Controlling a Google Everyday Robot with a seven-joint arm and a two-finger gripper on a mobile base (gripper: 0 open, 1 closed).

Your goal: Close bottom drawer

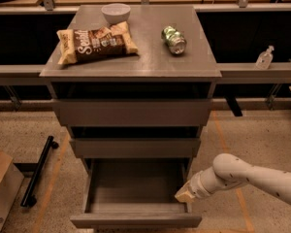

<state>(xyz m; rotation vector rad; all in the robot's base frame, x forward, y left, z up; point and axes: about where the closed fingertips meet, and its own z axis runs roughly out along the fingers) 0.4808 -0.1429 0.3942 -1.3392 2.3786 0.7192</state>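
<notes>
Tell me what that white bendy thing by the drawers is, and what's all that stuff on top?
That white thing is a robot's arm, reaching in from the right. Its tip is the claw, the part that grabs things. The claw sits low down, beside the right edge of the bottom drawer. That drawer is pulled out, and it looks empty inside. I cannot tell if the claw touches the drawer, and I see nothing held in it. There are several pictures, all taken by one camera looking down at the front of the cabinet. On top of the cabinet lie a brown snack bag, a white bowl behind it, and a green can on its side.
</notes>
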